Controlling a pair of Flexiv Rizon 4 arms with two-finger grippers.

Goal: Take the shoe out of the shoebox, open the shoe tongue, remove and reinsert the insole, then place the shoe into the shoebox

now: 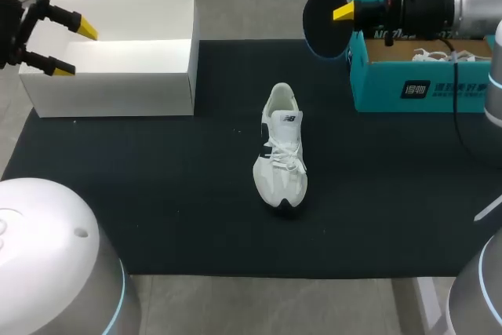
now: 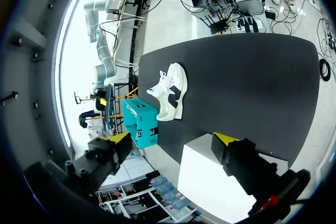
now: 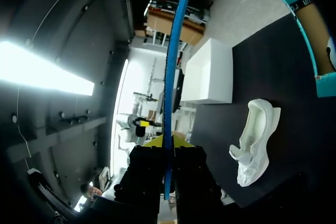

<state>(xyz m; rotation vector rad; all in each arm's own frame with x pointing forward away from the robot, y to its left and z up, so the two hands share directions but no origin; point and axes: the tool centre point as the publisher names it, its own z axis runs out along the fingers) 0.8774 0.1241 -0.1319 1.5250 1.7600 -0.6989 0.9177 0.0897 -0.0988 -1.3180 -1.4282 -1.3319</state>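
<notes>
The dark insole (image 1: 325,13) stood clamped on edge between the right gripper's (image 1: 343,12) fingers beside the teal shoebox (image 1: 408,84); the white shoe (image 1: 282,147) lay mid-mat (image 1: 157,194); the left gripper (image 1: 74,49) hung wide open by the white box (image 1: 118,60).

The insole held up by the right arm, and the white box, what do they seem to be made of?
The insole looks like thin foam: matte black on one face, blue along its edge, holding its shape upright. A fabric layer is possible. The white box looks like matte cardboard: thin flat walls, crisp corners, no shine.
</notes>
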